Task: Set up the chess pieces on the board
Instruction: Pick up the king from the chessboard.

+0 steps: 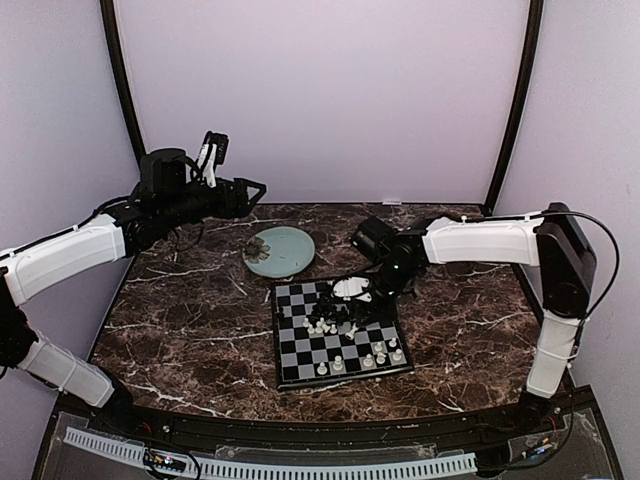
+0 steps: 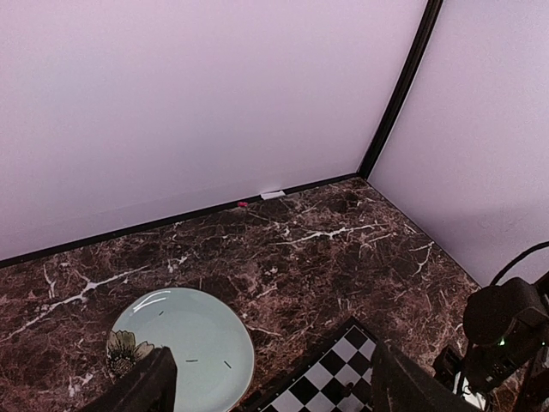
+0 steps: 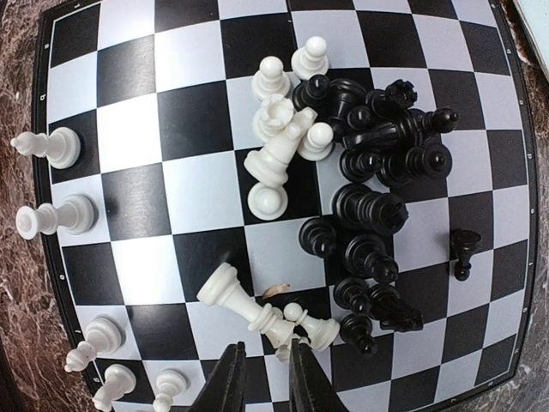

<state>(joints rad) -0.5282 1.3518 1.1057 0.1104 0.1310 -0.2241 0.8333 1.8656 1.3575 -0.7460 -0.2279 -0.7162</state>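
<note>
The board [image 1: 290, 362] lies at the table's centre with chess pieces on it. In the right wrist view a heap of black pieces [image 3: 377, 180] lies mid-board beside a cluster of white pieces [image 3: 279, 137]. Several white pieces [image 3: 53, 216] stand along one edge. A fallen white piece [image 3: 244, 305] lies with its top right at my right gripper [image 3: 264, 369]. The fingers [image 3: 225, 382] stand a narrow gap apart with bare board showing between them. My left gripper [image 2: 274, 386] hovers wide open and empty, high over the table's back left [image 1: 255, 190].
A round pale green plate [image 1: 280, 250] with a flower print and a few small dark bits sits behind the board's left corner. In the left wrist view the plate [image 2: 189, 343] and the board's corner [image 2: 343, 378] lie below. Pale walls close in the table.
</note>
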